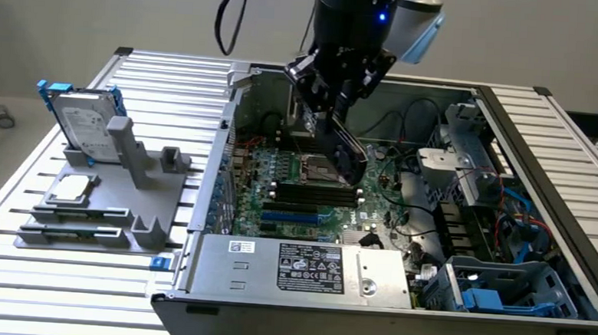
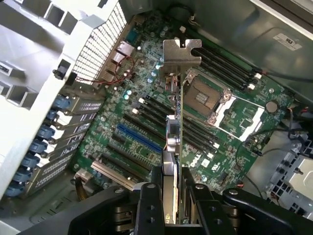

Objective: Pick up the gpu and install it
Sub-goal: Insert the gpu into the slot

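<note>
Wrist view: 1 gripper (image 2: 173, 210), fingers (image 2: 149, 205) clamped on the gpu (image 2: 179, 122), 1 card, held by its near end and seen edge-on. The gpu's long axis runs sideways from the gripper, over the mobo (image 2: 205, 161), with the silver bracket (image 2: 182, 51) at the far end, so the card is in the grip and not lying apart from it. By my read it hangs above the mobo, not seated in any slot; can't tell if the far tip touches anything. Card edge crosses at an angle over the black memory slots beside the cpu socket (image 2: 203, 98). 1 blue slot (image 2: 139, 139) lies off to one side of the card, roughly parallel to the black slots next to it and not under the card edge; that offset, card vs slot, is the relation that matters here. Only 1 arm, so no nearer/farther choice. Ext view: arm reaches down into 1 open case (image 1: 373, 329), card over the socket area. Farther off, on the exterior view's left, 1 grey fixture (image 1: 143, 205) on the table (image 1: 27, 276) carries 1 drive (image 1: 81, 121) upright and 1 chip (image 1: 73, 189) flat, both well apart from the gripper.
</note>
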You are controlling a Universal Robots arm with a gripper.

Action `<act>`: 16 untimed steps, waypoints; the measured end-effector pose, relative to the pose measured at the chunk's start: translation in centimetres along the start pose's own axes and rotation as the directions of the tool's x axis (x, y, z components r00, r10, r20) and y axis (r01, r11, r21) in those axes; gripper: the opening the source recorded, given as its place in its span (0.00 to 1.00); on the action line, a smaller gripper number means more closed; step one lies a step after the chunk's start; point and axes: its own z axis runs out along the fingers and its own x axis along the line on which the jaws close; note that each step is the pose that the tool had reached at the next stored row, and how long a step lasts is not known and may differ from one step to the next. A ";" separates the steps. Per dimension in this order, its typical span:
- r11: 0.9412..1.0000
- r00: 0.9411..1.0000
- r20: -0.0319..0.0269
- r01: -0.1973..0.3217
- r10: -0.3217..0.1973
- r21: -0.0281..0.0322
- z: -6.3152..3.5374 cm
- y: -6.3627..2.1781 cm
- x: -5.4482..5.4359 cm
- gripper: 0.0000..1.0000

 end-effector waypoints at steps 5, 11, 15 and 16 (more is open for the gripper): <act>0.996 0.996 -0.002 0.092 -0.092 0.000 0.09 0.00 0.0 0.27; 0.980 0.980 -0.003 0.199 -0.199 0.001 0.21 0.00 0.0 0.27; 0.963 0.963 -0.005 0.271 -0.271 0.001 0.28 0.00 0.0 0.27; 0.958 0.958 -0.005 0.288 -0.288 0.001 0.30 0.00 0.0 0.27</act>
